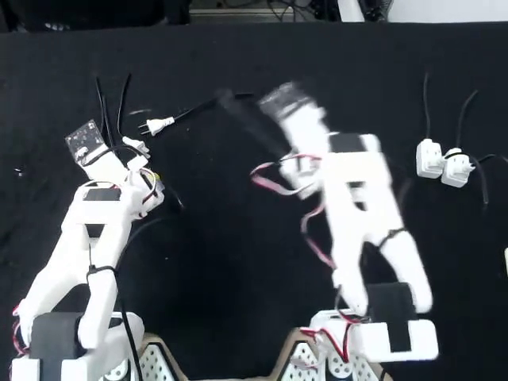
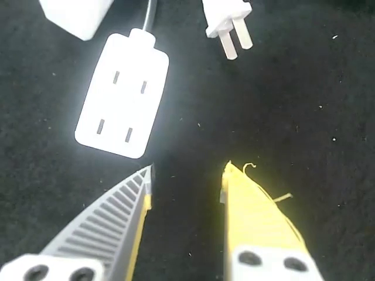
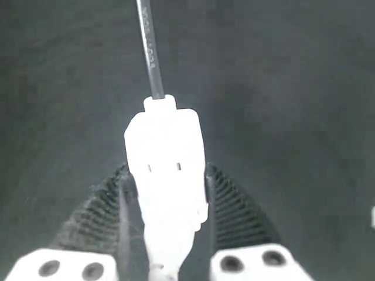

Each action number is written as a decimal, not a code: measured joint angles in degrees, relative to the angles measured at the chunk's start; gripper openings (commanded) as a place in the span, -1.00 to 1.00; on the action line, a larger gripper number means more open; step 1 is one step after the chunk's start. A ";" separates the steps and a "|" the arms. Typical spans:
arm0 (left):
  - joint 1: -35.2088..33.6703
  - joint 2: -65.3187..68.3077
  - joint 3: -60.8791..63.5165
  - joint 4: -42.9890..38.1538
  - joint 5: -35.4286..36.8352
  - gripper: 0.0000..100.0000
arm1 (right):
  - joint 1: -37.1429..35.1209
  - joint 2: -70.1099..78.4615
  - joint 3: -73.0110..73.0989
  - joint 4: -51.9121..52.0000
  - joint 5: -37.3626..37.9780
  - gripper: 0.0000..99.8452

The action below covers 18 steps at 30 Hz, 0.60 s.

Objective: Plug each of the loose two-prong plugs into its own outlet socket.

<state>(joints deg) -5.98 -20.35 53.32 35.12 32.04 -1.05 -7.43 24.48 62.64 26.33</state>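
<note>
Plainly, the loose two-prong plug (image 1: 159, 125) lies on the black desk (image 1: 206, 262) at about ten o'clock in the high view. Its prongs point toward nine o'clock, and its thin cord (image 1: 194, 111) runs off toward two o'clock. At the plug's seven o'clock we see the left pincer (image 2: 186, 175) low over the desk. Its fingers are partly open, with nothing between them. Just beyond its fingertips the left wrist view shows a white double socket (image 2: 123, 96) lying flat with four slots facing up. The plug lies near that socket but apart from it, prongs bare. Beside the socket there is another white body (image 2: 76, 14), cut off too much for us to name. Toward twelve o'clock on the desk, the right pincer (image 3: 167, 170) is closed on a slotted white block (image 3: 167, 146). It grips the block by both flanks, two small slots show on the block's face, and a black lead (image 3: 149, 52) leaves its far end. Out at three o'clock two more white sockets (image 1: 429, 157) (image 1: 456, 168) sit close together. We cannot tell whether they touch. Dark cords rise from them toward twelve o'clock.
</note>
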 measured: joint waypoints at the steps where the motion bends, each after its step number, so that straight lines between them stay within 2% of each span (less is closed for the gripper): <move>1: 0.00 0.00 0.00 0.00 0.00 -0.60 | 2.64 -0.18 -0.88 0.18 -3.69 -0.98; 5: 0.00 0.00 0.00 0.00 0.00 -0.60 | 11.96 0.18 -3.43 0.35 -15.30 -0.98; 8: 0.00 0.00 0.00 0.00 0.00 -0.60 | 14.24 3.08 -6.15 0.35 -19.60 -0.98; 13: 0.09 0.00 0.00 0.00 0.00 -0.60 | 17.67 11.34 -14.07 0.35 -24.00 -0.98; 18: -0.09 0.00 0.00 0.00 0.00 -0.60 | 21.01 23.12 -23.82 1.67 -24.79 -0.98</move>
<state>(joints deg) -6.07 -20.35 53.32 35.12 32.04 19.96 15.69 0.66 64.31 1.54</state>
